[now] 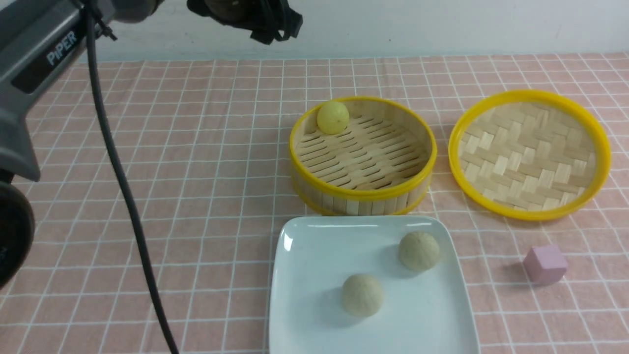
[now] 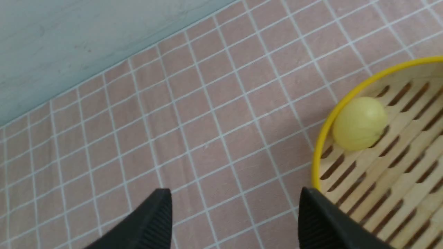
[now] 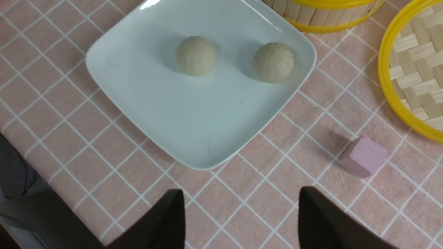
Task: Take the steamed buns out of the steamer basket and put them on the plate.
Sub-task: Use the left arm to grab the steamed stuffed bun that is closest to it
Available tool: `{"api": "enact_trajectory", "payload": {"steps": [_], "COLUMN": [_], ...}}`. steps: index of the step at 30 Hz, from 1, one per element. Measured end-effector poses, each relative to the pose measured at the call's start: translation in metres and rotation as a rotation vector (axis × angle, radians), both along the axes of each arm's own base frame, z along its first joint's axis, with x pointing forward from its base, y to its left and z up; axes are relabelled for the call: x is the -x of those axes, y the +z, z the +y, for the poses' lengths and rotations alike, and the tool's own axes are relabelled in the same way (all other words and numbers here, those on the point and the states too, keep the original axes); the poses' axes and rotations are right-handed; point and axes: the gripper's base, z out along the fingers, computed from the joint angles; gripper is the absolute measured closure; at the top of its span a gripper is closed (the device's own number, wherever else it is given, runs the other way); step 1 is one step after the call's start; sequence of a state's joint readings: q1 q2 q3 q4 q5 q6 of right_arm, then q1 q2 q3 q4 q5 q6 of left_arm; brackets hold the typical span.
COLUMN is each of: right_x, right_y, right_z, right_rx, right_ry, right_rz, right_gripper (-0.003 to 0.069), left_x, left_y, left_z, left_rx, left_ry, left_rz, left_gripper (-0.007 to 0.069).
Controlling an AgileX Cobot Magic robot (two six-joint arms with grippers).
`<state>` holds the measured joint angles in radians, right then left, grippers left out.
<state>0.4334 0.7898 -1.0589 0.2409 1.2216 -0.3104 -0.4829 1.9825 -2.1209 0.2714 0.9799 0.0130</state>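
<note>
Plate (image 1: pixel 304 255) carries two beige buns (image 1: pixel 362 295), apart; yellow bun (image 1: pixel 333 117) sits inside the basket (image 1: pixel 363 195), against its far-left wall. Left claw (image 2: pixel 235 199) hovers spread wide, empty, near the basket's rim. Right claw (image 3: pixel 240 199) spread too, empty, over the worktop (image 3: pixel 266 173) beside the plate.

1. The front view looks forward and down across the desk (image 1: pixel 196 147).
2. The left wrist view, close in, looks past the left gripper (image 2: pixel 234 200) and shares the steamer basket (image 2: pixel 316 162) ahead of it.
3. The right wrist view looks past the right gripper (image 3: pixel 241 197) and shares the plate (image 3: pixel 173 114) ahead of it.
</note>
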Motion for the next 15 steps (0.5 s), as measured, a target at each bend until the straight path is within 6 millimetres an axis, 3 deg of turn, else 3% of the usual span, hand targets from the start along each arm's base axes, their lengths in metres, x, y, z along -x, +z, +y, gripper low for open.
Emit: {"api": "enact_trajectory", "payload": {"steps": [7,15], "right_x": [0.000,0.000], "right_y": [0.000,0.000], "right_z": [0.000,0.000], "right_rx": [-0.001,-0.001], "right_ry": [0.000,0.000], "right_rz": [0.000,0.000], "right_gripper": [0.0216,0.0217], "left_x": [0.000,-0.033], "left_y": [-0.009,-0.086], "left_z": [-0.013,-0.032], "left_rx": [-0.031,-0.170], "left_ry": [-0.180,-0.299], "left_rz": [0.039,0.134], "left_gripper": [0.0181,0.0204]}}
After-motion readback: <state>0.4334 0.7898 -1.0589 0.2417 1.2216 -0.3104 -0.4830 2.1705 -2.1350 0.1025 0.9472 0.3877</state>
